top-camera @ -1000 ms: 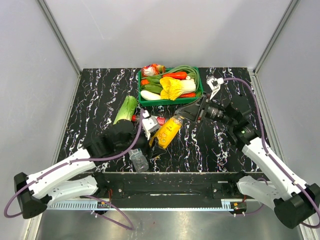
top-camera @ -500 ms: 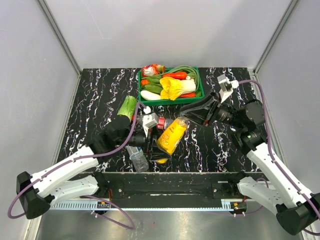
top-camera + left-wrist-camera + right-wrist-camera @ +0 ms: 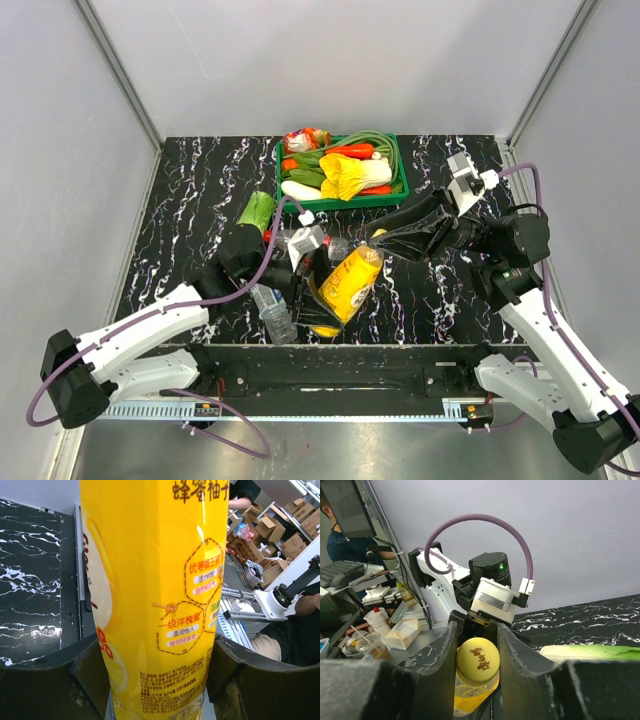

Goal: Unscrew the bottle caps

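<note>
Black marble table (image 3: 200, 180): left jaws clamp yellow bottle (image 3: 350, 285) (tilted); right jaws pinch yellow cap (image 3: 478, 661), arm outstretched.

You have green basket (image 3: 278, 190) at far table edge, holding yellow leafy vegetable (image 3: 345, 176), white radish (image 3: 299, 189), carrot (image 3: 350, 150). Green stalk (image 3: 256, 211) lies on black marble table (image 3: 190, 190), left of basket.

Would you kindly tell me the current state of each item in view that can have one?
yellow bottle: tilted, gripped at both ends.
yellow cap: on the bottle, clamped between the right gripper's fingers.
left gripper: shut on the yellow bottle's body.
right gripper: shut on the yellow cap.
clear bottle: lying on its side near the table's front edge.
green basket: filled with vegetables.
</note>
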`<control>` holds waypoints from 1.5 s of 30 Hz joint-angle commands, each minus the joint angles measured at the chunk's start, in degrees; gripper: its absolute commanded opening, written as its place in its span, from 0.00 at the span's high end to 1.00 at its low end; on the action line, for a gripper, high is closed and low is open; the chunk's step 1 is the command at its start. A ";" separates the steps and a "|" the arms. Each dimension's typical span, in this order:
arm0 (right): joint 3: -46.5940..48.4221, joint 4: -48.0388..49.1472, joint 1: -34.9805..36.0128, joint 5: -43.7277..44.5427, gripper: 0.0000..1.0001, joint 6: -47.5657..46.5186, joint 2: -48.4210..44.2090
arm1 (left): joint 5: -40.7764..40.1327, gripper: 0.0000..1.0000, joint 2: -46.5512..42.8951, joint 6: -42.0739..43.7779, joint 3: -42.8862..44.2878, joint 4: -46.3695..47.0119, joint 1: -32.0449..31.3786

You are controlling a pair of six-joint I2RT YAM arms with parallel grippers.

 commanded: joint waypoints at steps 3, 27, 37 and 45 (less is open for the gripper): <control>1.15 -5.12 0.88 -4.30 1.00 -3.58 -0.31 | -3.22 1.00 0.01 -2.26 2.23 8.51 0.91; 9.41 -31.42 0.88 25.68 0.00 -6.13 4.51 | -40.91 1.00 -4.03 15.76 7.15 -32.37 0.30; 11.87 -35.90 0.88 26.74 0.00 -0.52 13.73 | -63.85 1.00 -4.56 16.29 7.94 -39.40 -4.35; 11.87 -34.06 1.06 26.39 0.06 3.80 19.19 | -77.83 1.00 -1.14 16.29 10.92 -43.00 -10.95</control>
